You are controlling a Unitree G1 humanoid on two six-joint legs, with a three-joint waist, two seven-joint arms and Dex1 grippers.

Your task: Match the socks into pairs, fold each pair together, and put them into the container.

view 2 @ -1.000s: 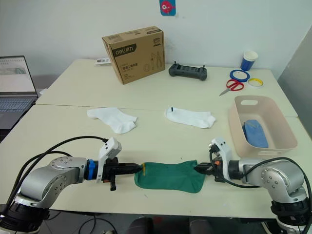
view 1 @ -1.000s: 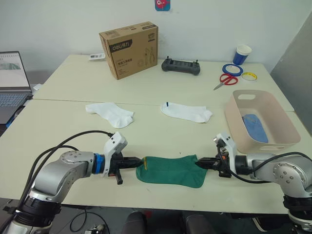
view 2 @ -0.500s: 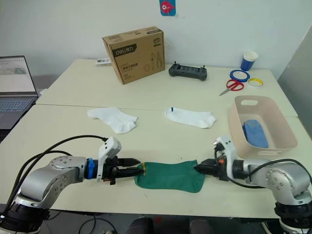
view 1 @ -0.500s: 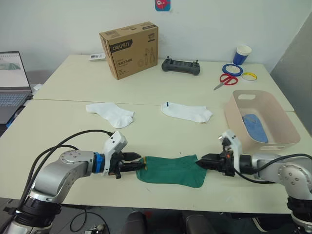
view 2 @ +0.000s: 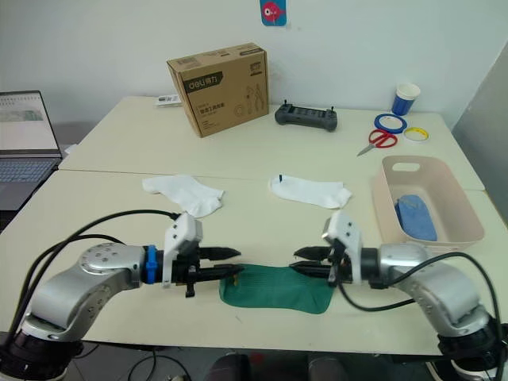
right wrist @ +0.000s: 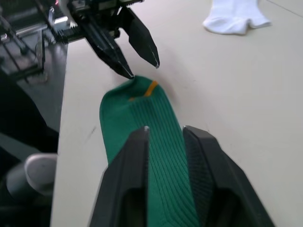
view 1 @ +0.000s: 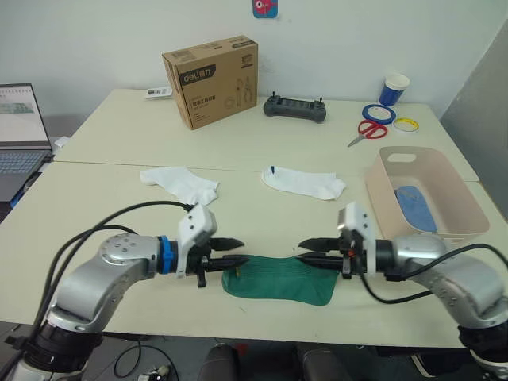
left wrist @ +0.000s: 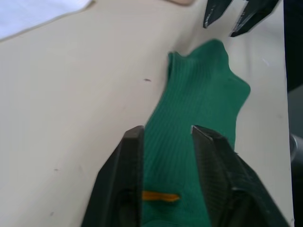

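Green socks: stacked flat for folding. Left gripper, right gripper: parted, empty, above either end.

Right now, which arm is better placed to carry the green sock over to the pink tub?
Probably the right. Its end effector hovers open over the green sock's end nearer the pink tub. The left end effector, also open, is at the far end.

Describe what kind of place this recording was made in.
Likely an office or lab workspace: pale tables pushed together against a plain wall, with a laptop at one edge, a cardboard box, a handheld controller, scissors and tape rolls.
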